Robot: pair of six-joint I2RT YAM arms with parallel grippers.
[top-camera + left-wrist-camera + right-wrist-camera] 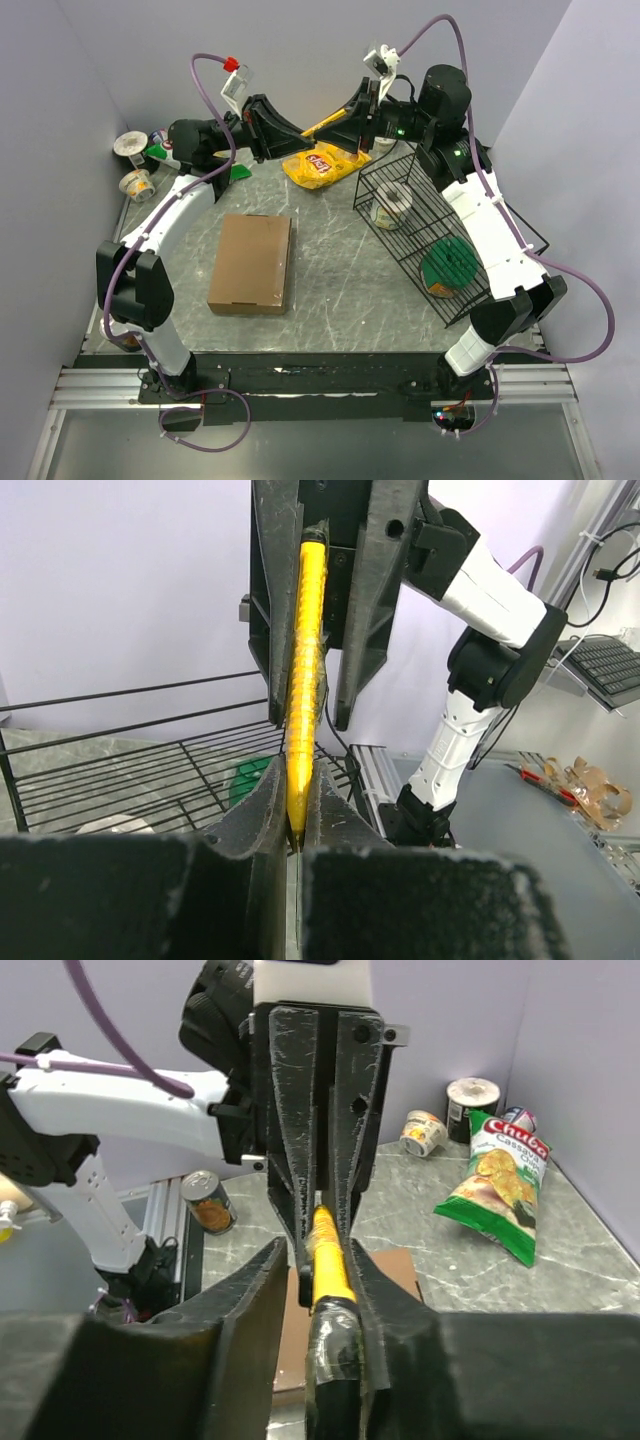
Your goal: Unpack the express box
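The express box (252,262) is a flat brown cardboard mailer lying closed on the table left of centre; a corner shows in the right wrist view (392,1265). Both grippers meet high over the back of the table, end to end on a yellow tool (325,125) with a black taped handle. My left gripper (300,133) is shut on the tool's yellow end (297,770). My right gripper (350,115) surrounds the taped handle (345,1360); its jaws stand slightly apart, with a gap on one side (320,1250).
A yellow chips bag (322,165) lies under the grippers. A black wire basket (470,250) at the right holds a can (392,200) and a green round thing (447,265). Cups (130,145) and a green chips bag (495,1185) are at the back left.
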